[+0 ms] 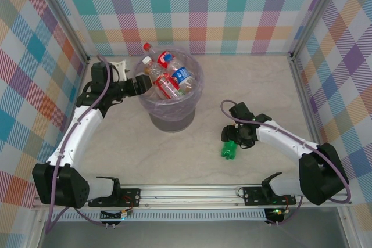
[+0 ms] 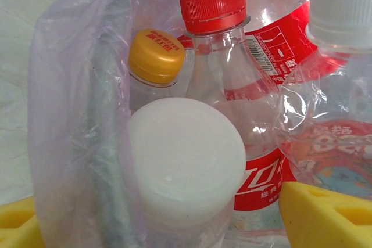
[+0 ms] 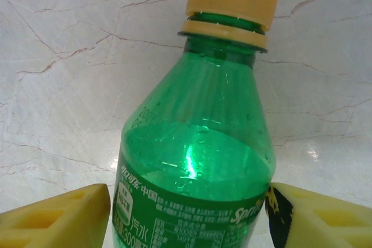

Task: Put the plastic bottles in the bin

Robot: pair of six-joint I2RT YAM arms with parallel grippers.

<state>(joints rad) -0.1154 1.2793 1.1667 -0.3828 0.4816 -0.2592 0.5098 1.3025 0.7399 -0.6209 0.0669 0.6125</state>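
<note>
Nearly done: the bin (image 1: 170,122) is heaped with plastic bottles (image 1: 171,81), left gripper (image 1: 142,83) spread open at its 9 o'clock rim. One green Sprite bottle (image 1: 229,150) is left at 4 o'clock on the tabletop (image 1: 116,149), straddled by the right gripper (image 1: 236,141) — clamped or not can't be told.

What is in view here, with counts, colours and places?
bin: one, grey, lavender bag liner, left of table centre.
plastic bottles: at least five, clear, red, white and orange caps, piled in the bin.
green bottle: one, green, yellowish cap, lying on the table right of the bin.
table: one, pale marbled, underneath everything.
walls: three, multicoloured plaid, around the table.
left hand: one, yellow fingers, open at the bin's left rim.
right hand: one, yellow fingers, flanking the green bottle.
</note>
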